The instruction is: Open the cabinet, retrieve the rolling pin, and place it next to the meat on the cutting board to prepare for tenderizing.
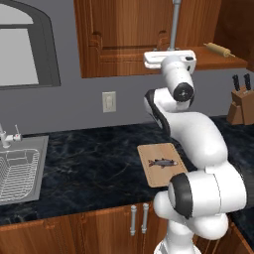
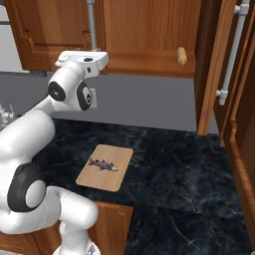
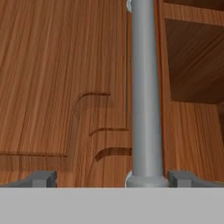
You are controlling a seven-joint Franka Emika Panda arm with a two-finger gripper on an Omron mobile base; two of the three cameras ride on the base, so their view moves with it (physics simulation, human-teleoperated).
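Fingers were spread wide either side of the left door's bar handle, pinching nothing, probably lined up on that door. The cabinet's right door already hung open, so the rolling pin sat exposed on the shelf, wholly in view. Meat waited on the cutting board on the table.

Glossy white rounded arm segments, black joint caps and bands, a flat white wrist block.
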